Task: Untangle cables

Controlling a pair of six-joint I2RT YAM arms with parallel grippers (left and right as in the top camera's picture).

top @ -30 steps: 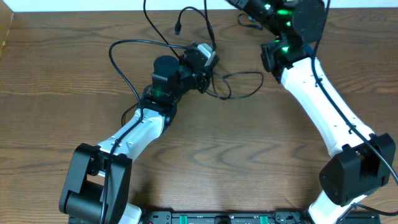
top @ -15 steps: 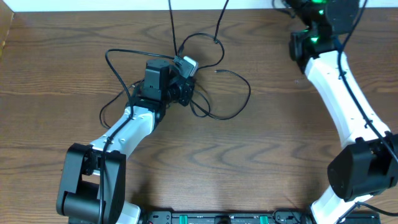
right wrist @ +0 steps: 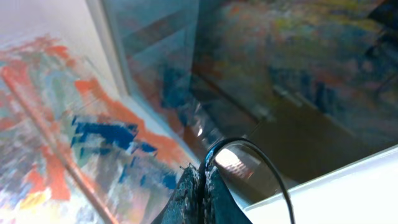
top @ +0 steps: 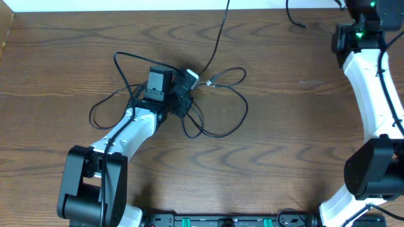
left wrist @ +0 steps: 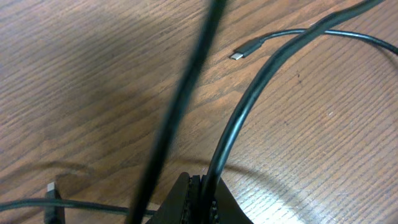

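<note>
Black cables (left wrist: 244,102) lie looped around your table's (top: 284,157) middle.
Your left gripper (left wrist: 200,186) is clamped on one; your right gripper (right wrist: 200,177) pinches another past the far right corner.

Left arm (top: 136,129): white links, black joints, black lead (top: 117,137) routed along link | Right arm (top: 369,88): likewise finished, green lamp (top: 361,34) lit | Left gripper (left wrist: 198,180), right gripper (right wrist: 200,171): black.

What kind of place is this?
Probably a robotics lab bench: a left arm and right arm at a wood-grain table, black cables looped across it, an electronics unit along its near edge.
</note>
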